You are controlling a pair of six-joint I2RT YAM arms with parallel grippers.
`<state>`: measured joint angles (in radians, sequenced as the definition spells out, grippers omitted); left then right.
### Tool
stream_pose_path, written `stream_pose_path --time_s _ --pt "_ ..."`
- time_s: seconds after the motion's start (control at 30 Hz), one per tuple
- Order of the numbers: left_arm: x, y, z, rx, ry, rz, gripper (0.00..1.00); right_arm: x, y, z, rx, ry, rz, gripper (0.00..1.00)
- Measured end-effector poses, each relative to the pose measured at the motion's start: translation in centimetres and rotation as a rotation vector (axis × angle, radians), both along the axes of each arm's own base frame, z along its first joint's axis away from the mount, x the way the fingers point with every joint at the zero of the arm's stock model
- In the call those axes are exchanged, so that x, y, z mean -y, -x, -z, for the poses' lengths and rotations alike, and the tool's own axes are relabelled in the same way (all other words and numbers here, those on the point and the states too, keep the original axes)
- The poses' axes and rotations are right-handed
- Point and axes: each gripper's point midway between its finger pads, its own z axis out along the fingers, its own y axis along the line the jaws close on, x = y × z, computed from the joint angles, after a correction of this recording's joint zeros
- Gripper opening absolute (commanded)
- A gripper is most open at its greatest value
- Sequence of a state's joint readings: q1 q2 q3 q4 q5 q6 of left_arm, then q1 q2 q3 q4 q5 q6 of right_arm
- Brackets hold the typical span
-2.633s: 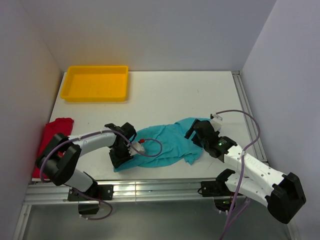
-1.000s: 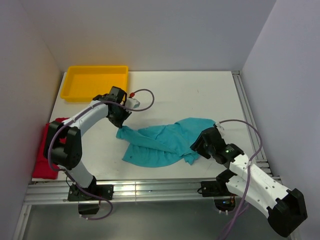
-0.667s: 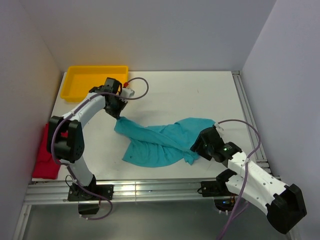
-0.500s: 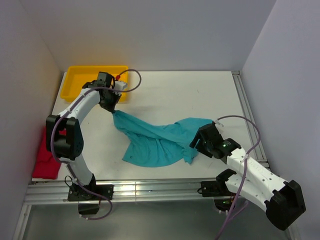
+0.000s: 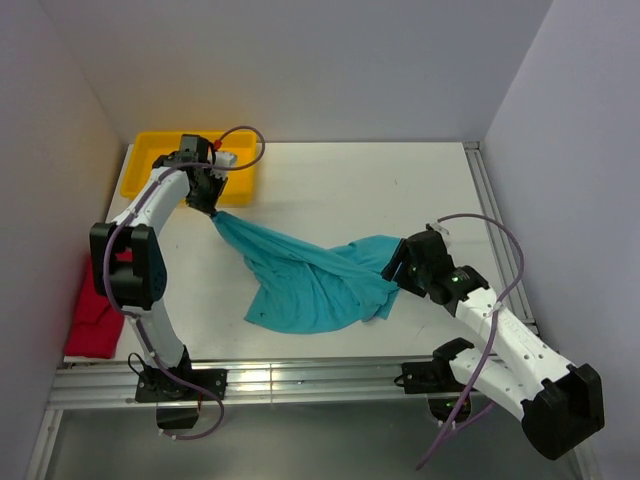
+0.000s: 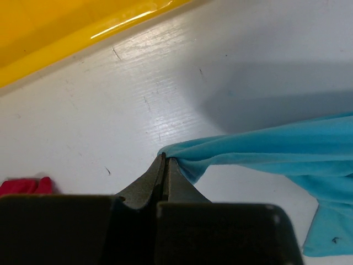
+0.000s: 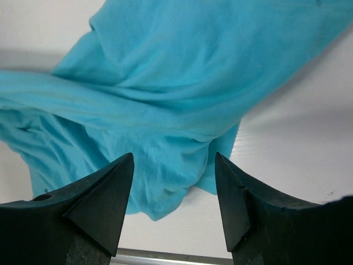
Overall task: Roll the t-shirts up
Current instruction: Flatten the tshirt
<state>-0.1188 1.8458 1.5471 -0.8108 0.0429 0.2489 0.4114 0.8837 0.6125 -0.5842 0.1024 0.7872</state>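
Note:
The teal t-shirt lies crumpled on the table's middle, one corner stretched up-left. My left gripper is shut on that corner, next to the yellow tray; the left wrist view shows the fingertips pinching teal cloth. My right gripper is open at the shirt's right edge; in the right wrist view it hovers over teal cloth, holding nothing. The red t-shirt lies bunched at the table's left edge, a bit showing in the left wrist view.
A yellow tray stands at the back left, its rim in the left wrist view. A metal rail runs along the table's right edge and another along the front. Walls close in left, back and right.
My left gripper pulled the teal shirt's corner from the near middle up and left to beside the yellow tray, stretching the cloth out. My right gripper stayed at the shirt's right edge, shifting slightly.

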Motion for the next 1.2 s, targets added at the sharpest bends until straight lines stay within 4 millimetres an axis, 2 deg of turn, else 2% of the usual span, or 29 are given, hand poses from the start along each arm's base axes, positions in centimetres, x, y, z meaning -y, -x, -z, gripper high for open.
stream_pose_path --time_s 0.13,0.3,0.4,0.5,0.63,0.83,1.07,1.2 --pt "-0.3 -0.6 0.3 -0.007 -0.005 -0.015 0.00 -1.0 1.1 2.0 -0.035 -0.016 -0.041 0.61" --pt "-0.6 -1.0 0.5 -0.010 -0.011 -0.025 0.00 -0.6 2.8 4.8 -0.105 -0.019 -0.015 0.58" --pt "-0.6 -1.1 0.3 -0.011 -0.011 -0.025 0.00 -0.9 3.0 5.5 -0.115 -0.041 -0.007 0.55" --pt "-0.6 -1.2 0.1 -0.007 -0.011 -0.026 0.00 -1.5 3.0 5.5 -0.107 -0.066 -0.018 0.56" --pt "-0.7 -1.3 -0.1 -0.003 -0.011 -0.027 0.00 -3.2 3.4 4.6 -0.069 -0.103 -0.070 0.56" --pt "-0.7 -1.4 0.3 -0.013 -0.013 -0.026 0.00 -5.8 5.3 4.0 -0.037 -0.103 -0.167 0.56" --pt "-0.7 -1.3 0.5 -0.017 -0.017 -0.026 0.00 -7.6 8.0 5.7 -0.090 0.003 -0.246 0.57" --pt "-0.7 -1.3 0.5 -0.018 -0.018 -0.025 0.00 -7.2 7.8 6.3 -0.102 0.063 -0.217 0.57"
